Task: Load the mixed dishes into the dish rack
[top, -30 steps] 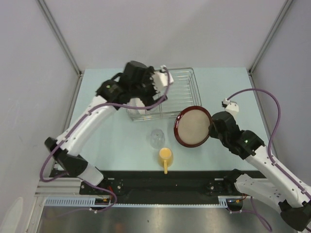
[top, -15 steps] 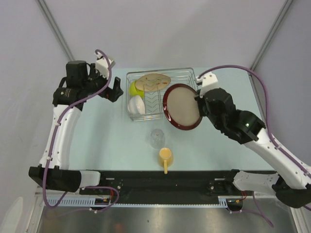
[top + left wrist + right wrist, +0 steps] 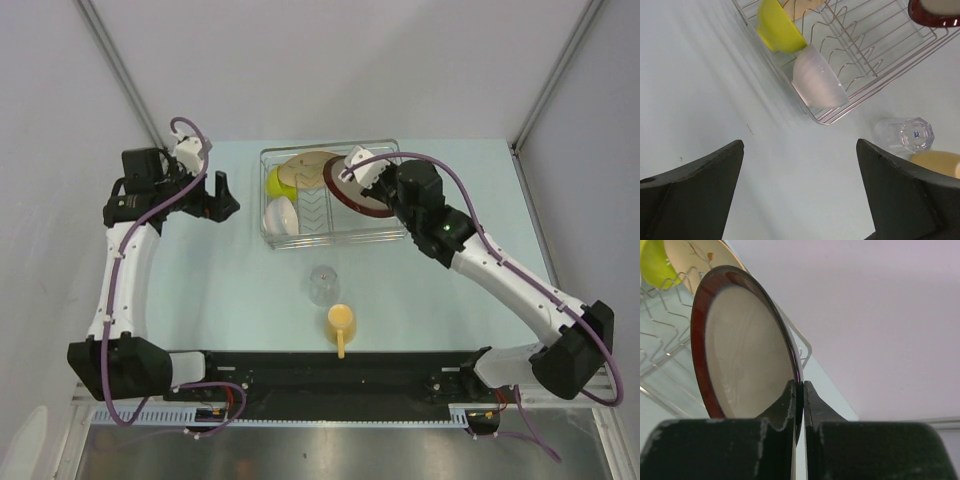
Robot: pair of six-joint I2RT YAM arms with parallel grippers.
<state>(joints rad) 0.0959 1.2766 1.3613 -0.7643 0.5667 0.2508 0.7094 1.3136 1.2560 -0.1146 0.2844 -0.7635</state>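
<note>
The silver wire dish rack (image 3: 340, 238) holds a lime-green bowl (image 3: 274, 181), a white bowl (image 3: 281, 215) and a tan floral plate (image 3: 310, 167). My right gripper (image 3: 364, 193) is shut on the rim of a tan plate with a red-brown rim (image 3: 340, 192), held on edge over the rack's middle; its fingers (image 3: 790, 400) pinch that plate (image 3: 740, 345). My left gripper (image 3: 222, 196) is open and empty left of the rack, above bare table (image 3: 800, 146). A clear glass (image 3: 322, 284) and a yellow mug (image 3: 341, 322) stand in front of the rack.
The left wrist view shows the lime bowl (image 3: 777, 27), the white bowl (image 3: 817, 80), the rack's prongs (image 3: 865, 55), the glass (image 3: 905, 135) and the mug's edge (image 3: 937, 162). Grey walls enclose the table on three sides.
My right arm has carried the red-rimmed plate up and left, from in front of the rack to over it. My left arm has drawn back left, away from the rack.
</note>
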